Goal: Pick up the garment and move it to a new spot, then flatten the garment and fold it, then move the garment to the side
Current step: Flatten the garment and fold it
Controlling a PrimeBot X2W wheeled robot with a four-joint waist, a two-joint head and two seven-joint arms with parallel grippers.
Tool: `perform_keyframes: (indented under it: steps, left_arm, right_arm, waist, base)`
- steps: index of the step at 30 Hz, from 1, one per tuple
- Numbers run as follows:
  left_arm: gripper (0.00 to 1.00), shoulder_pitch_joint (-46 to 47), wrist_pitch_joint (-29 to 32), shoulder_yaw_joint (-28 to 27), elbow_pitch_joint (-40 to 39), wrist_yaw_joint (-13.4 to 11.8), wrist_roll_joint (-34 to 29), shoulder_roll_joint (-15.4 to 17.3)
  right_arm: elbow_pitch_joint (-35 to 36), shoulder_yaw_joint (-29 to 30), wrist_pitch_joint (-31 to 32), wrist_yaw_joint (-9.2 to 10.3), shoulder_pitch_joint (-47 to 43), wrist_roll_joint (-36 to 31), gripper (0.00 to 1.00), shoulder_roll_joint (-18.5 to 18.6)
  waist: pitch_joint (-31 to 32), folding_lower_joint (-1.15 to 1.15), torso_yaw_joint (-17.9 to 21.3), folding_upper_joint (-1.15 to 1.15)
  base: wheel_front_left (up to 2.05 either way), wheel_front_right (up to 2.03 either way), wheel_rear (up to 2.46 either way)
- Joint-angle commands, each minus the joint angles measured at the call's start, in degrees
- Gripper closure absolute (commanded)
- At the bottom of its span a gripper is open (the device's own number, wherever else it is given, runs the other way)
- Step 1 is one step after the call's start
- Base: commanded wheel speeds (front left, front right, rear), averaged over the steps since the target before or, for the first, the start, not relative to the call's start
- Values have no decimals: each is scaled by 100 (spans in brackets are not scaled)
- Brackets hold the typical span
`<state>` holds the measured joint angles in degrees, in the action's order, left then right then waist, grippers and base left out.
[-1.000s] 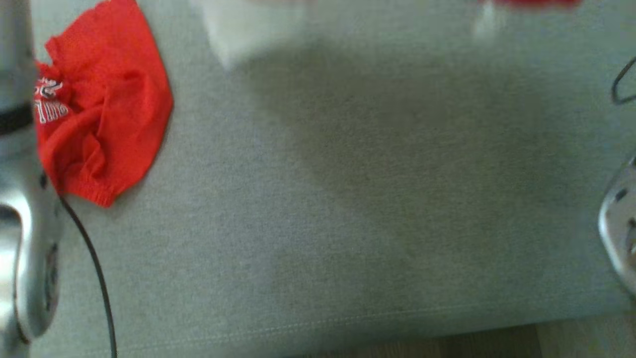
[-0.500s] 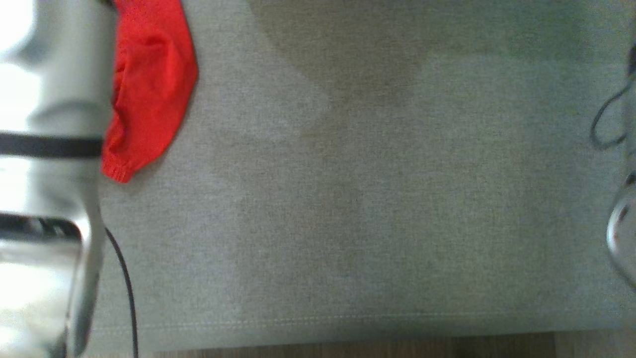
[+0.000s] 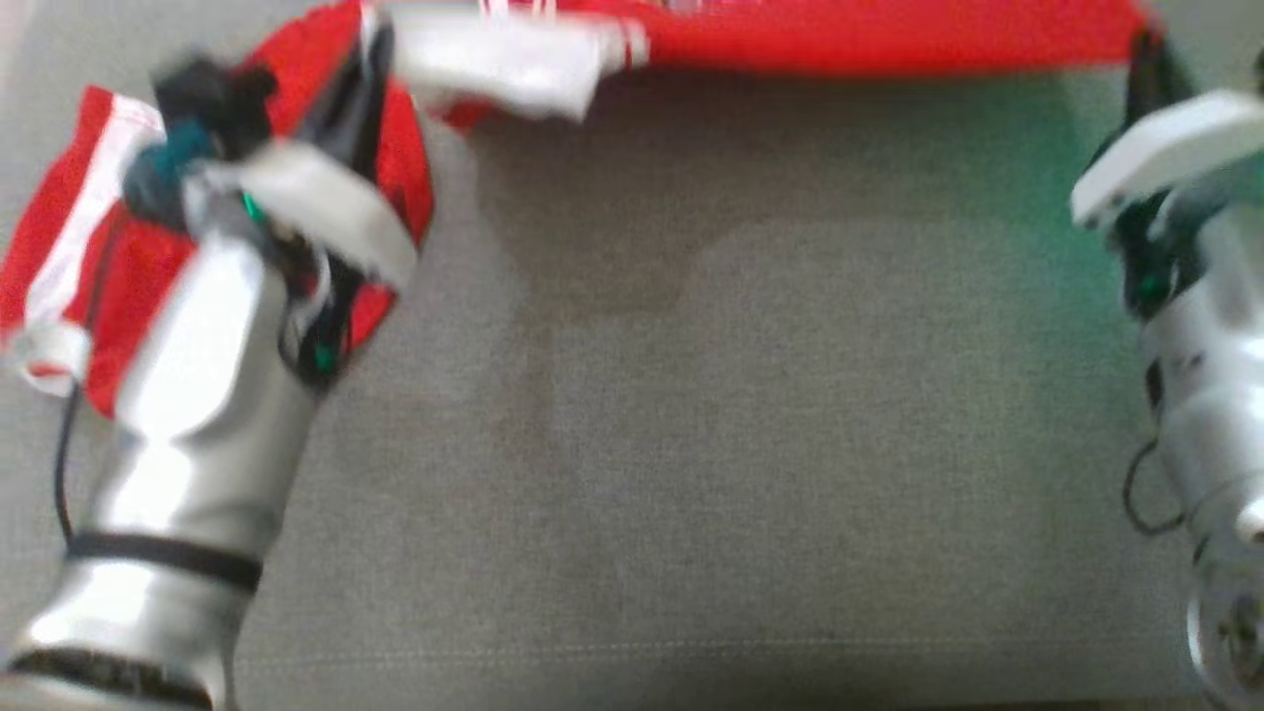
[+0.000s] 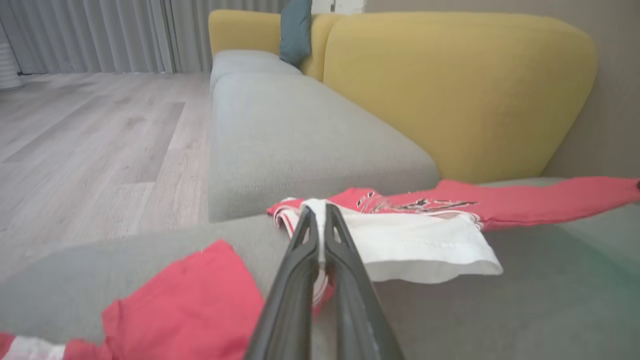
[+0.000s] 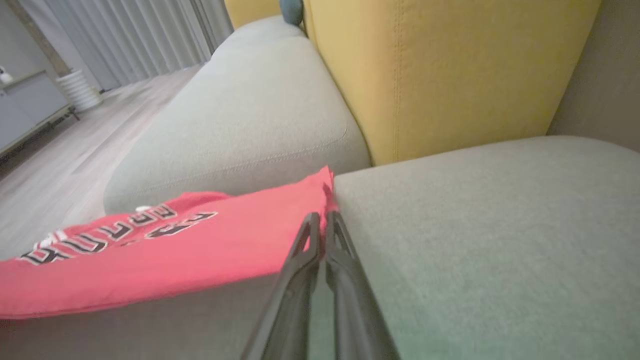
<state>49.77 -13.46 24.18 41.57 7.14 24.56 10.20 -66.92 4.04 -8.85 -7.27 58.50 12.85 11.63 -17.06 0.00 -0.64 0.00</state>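
The garment (image 3: 869, 39) is a red jersey with white trim and black-and-white lettering. In the head view it is stretched in a band along the far side of the grey cushion, and a separate red garment is bunched under my left arm. My left gripper (image 3: 373, 44) is shut on its white-trimmed edge. In the left wrist view that gripper (image 4: 318, 214) pinches the white hem of the garment (image 4: 525, 202). My right gripper (image 3: 1145, 54) is shut on the far red corner. The right wrist view shows that gripper (image 5: 321, 217) closed on the garment (image 5: 200, 245).
The work lies on a grey sofa cushion (image 3: 741, 444) whose front seam runs along the bottom of the head view. A yellow backrest (image 4: 450, 90) rises behind it. A second grey cushion (image 4: 290, 130) and a wooden floor (image 4: 90, 140) lie beyond.
The head camera has shifted. The garment, earlier almost out of view at the top, is now drawn out between both grippers, which have come into the picture.
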Motion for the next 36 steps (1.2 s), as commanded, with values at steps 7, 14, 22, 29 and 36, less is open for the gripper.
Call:
perform_keyframes:
  steps: [7,14,22,29,36]
  left_arm:
    - [100,-1152,163,300,-537,32,251,534]
    - [100,-2145,425,672,-1110,34,430,734]
    - [100,-3123,903,860,-1953,24,642,1062]
    - [100,-3933,1626,948,-3080,7,919,1639]
    - [100,-4609,2351,1028,-4280,-103,1143,2232]
  right_arm:
    - [341,-1136,518,-22,-956,646,100,273]
    - [840,-1957,1288,-22,-1818,1460,100,690]
    - [1771,-2700,2382,-22,-2714,2429,100,1263]
    - [2724,-3028,3346,-22,-3406,3126,100,1824]
    - [3693,-2930,4380,-22,-4169,3737,100,2349]
  waist:
    - [803,0,-40,0]
    - [1297,0,-58,0]
    - [1773,0,5,0]
    - [1966,0,29,0]
    - [2043,0,-7,0]
  base:
    - [0,0,0]
    - [0,0,0]
    - [0,0,0]
    - [0,0,0]
    - [0,0,0]
